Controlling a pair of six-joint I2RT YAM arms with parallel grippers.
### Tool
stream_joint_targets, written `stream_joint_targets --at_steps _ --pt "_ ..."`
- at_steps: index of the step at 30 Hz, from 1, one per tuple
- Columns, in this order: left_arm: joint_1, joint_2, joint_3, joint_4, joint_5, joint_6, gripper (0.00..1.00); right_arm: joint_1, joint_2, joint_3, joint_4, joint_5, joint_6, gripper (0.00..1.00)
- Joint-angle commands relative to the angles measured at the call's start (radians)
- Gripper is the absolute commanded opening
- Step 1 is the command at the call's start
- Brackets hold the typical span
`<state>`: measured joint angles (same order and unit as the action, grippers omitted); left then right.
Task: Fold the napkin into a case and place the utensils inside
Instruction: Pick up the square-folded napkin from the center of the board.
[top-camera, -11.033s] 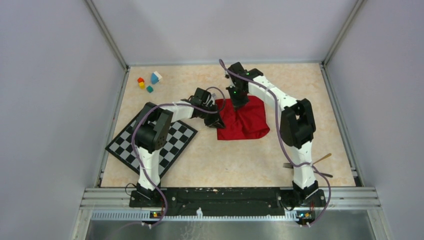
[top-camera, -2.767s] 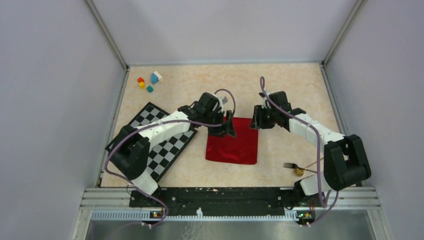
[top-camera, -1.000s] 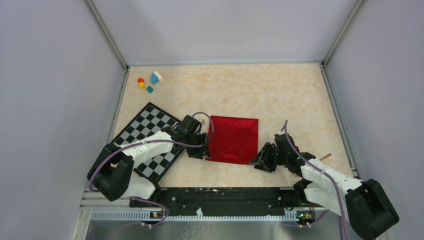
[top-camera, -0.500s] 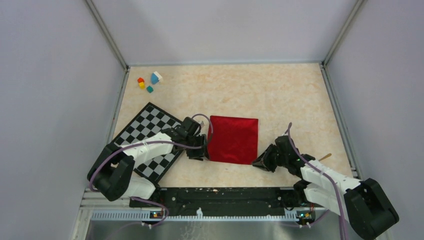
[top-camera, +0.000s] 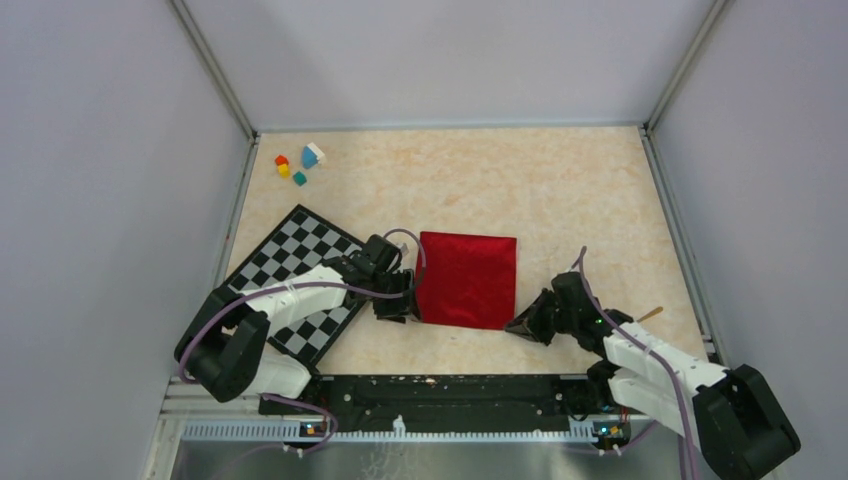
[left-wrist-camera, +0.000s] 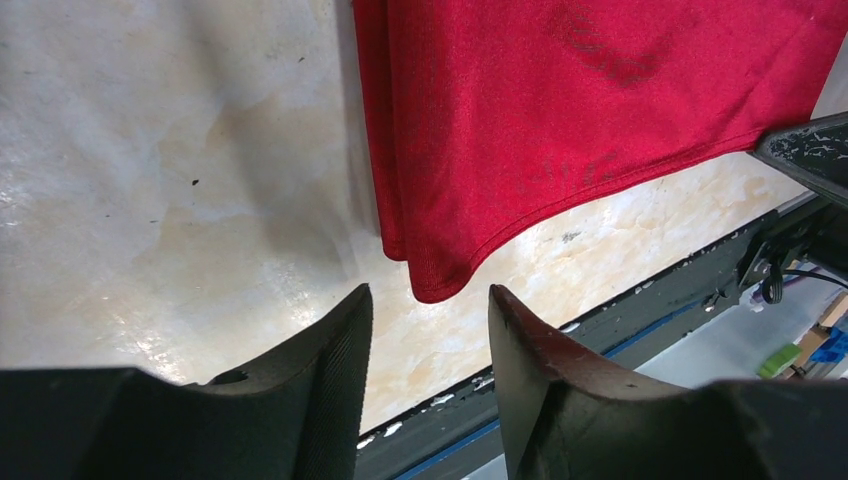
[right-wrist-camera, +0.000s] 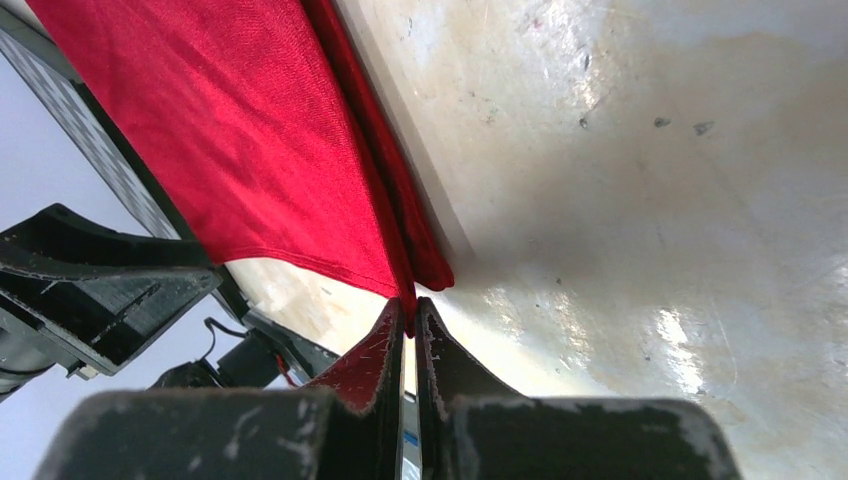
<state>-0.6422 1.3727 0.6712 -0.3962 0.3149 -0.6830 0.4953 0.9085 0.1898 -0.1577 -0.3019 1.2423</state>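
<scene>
Right gripper (right-wrist-camera: 405, 325) has now pinched shut on napkin's (top-camera: 466, 278) near-right corner. Left gripper (left-wrist-camera: 428, 325) jaws apart, near-left corner between tips. Red fine-woven cloth, doubled, flat on glossy marbled tabletop (top-camera: 560, 190).

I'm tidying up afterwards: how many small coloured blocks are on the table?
4, clustered in the far-left corner: red block, yellow block just nearer, teal block nearest, blue-and-white block farthest right. The left arm or right arm might hide others.

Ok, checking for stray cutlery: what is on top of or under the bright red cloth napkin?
Nothing lies on the bright red cloth napkin. Its near corners show a second red layer beneath, then beige tabletop. Between and under the layers is covered.
</scene>
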Motion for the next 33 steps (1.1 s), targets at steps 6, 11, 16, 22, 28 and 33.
stream_joint_targets --at_steps 6,11,16,22,28,33 --pt "0.003 0.001 0.008 0.028 0.024 -0.009 0.45 0.008 -0.013 0.019 -0.009 -0.012 0.004 0.07" --pt "0.004 0.0 0.006 0.028 0.023 -0.006 0.39 0.008 -0.008 0.016 -0.005 -0.013 -0.002 0.12" --pt "0.003 0.022 0.008 0.038 0.035 -0.003 0.39 0.008 -0.007 0.02 -0.009 -0.017 -0.008 0.16" --pt "0.003 0.027 0.007 0.044 0.042 -0.003 0.34 0.007 -0.004 0.023 -0.008 -0.021 -0.008 0.14" --pt "0.003 0.03 0.011 0.044 0.042 -0.002 0.32 0.008 -0.005 0.026 -0.011 -0.04 -0.004 0.17" --pt "0.004 0.029 0.007 0.042 0.037 0.0 0.31 0.008 -0.006 0.018 0.004 -0.053 0.013 0.16"
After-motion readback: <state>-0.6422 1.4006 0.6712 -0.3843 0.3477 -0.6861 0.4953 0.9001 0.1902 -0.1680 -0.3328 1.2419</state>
